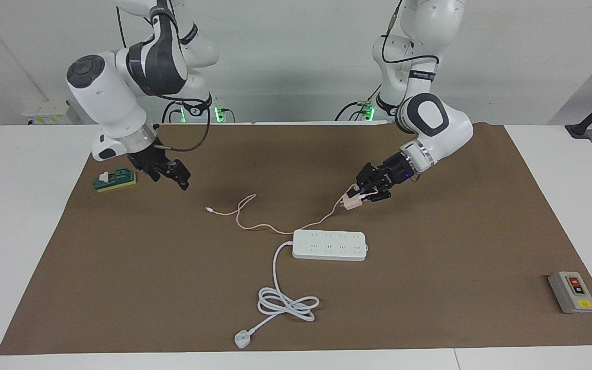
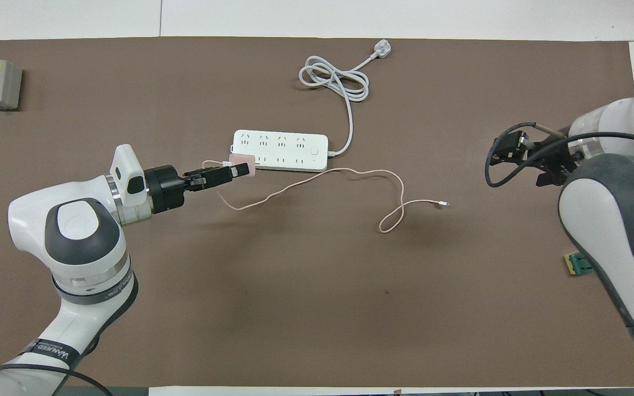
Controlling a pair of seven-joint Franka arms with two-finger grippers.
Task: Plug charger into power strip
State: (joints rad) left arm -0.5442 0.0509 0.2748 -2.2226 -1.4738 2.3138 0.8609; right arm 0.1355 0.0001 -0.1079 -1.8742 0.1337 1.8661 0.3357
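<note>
Left tool (image 1: 364, 195) clamped on the charger (image 1: 351, 202), held in the air above the brown mat, just short of the power strip's (image 1: 330, 245) end toward the left arm. From the overhead view, charger (image 2: 241, 164) overlapping that end of the power strip (image 2: 280, 149), though the facing view shows a clear gap below it: raised, not touching, no prongs in a socket yet. Power strip lying flat on the tabletop (image 1: 18, 216), long axis running across from one arm's end toward the other, sockets facing up in two rows. Judged from this: a short carry over a socket, prongs turned down, then a straight push. Left arm plainly the nearer one. Right tool (image 1: 170, 172) moving over the mat near a green block (image 1: 115, 180) at the right arm's end; fingers not readable.

Charger: small pale pink cube, smooth hard plastic. Thin pink cable (image 1: 255, 218) trailing limp in loose curves over the mat, free tip lying toward the right arm's end. Power strip: flat white rectangle, glossy plastic, thick white cord (image 1: 285, 300) coiled farther from the robots, ending in a white plug (image 1: 243, 339). Mat matte, paper-like.
</note>
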